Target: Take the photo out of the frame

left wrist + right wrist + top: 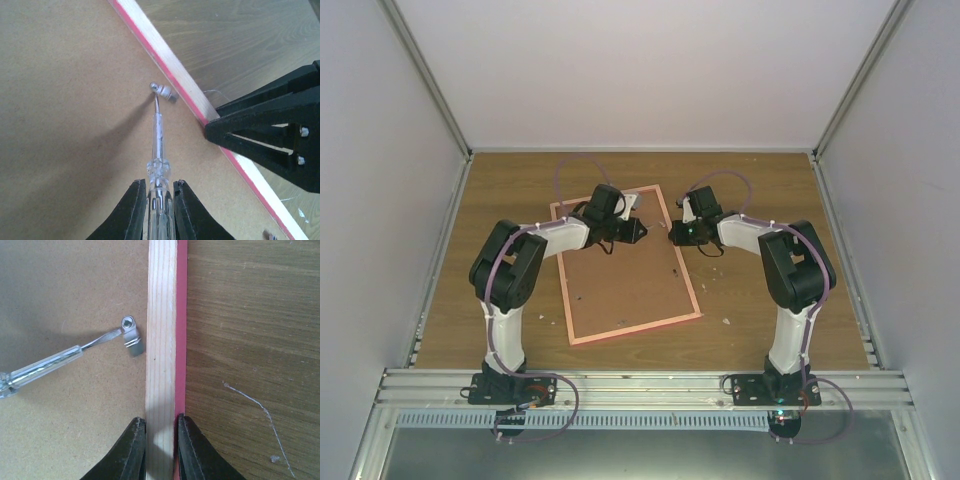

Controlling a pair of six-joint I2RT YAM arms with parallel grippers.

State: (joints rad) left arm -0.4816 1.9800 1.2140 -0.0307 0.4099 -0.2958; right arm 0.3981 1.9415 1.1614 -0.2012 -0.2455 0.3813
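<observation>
Top view, frame (pixel 635 328): we see it lying flat on the wooden table (pixel 760 200), left of centre. Its pink-red border runs around a brown hardboard back (pixel 620 285) that faces up.
Top view, photo: we cannot see it; only the frame's back shows.
Top view, left gripper (pixel 638 232): over the far part of the frame, pointing toward its right rail. We cannot tell its grip from here.
Top view, right gripper (pixel 673 236): at that right rail, facing the left gripper, the two tips near each other.
Left wrist, left gripper (pixel 159 189): we see its fingers pressed onto the clear handle of a screwdriver (pixel 157 145).
Left wrist, screwdriver tip: touching a small metal retaining clip (pixel 166 92) on the hardboard, just beside the pale wooden rail (pixel 170 70).
Left wrist, right gripper (pixel 212 134): black tip on the rail, near the clip.
Right wrist, right gripper (pixel 161 427): pinching the rail (pixel 162 315), one finger on the pale inner wood, the other on the pink-red outer edge.
Right wrist, retaining clip (pixel 131 335): just beside the rail's inner edge. The screwdriver (pixel 45 365) blade meets it from the left.
Right wrist, table (pixel 250 315): bare wood grain right of the rail, with a thin pale strand (pixel 250 400) on it.
</observation>
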